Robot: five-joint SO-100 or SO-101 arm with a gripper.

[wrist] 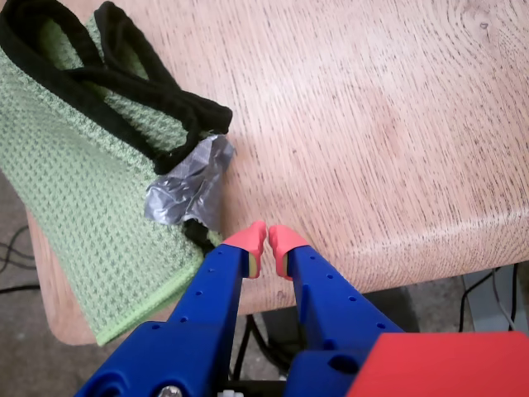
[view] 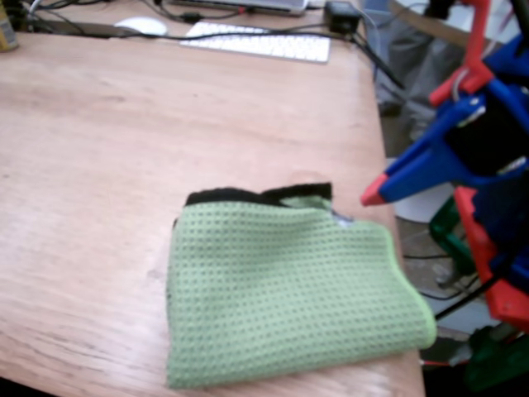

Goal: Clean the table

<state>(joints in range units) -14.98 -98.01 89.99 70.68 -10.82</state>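
Hovering: gripper (wrist: 267,238) over the table's rounded edge, just beside the cloth
Gripper: blue fingers (wrist: 216,285) with red tips pressed together, nothing held
Table (view: 124,141): light-brown wood, filling both views
Cloth (view: 281,289): green, folded, black-trimmed, lying flat near the table's corner
Tape (wrist: 186,186): grey patch on the cloth's edge
Keyboard (view: 256,41): white, at the far edge

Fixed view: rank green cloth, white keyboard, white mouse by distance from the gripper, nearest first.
From the gripper:
1. Green cloth, just left of the tip, near table edge.
2. White keyboard, far edge, top centre.
3. White mouse, further left along the top.
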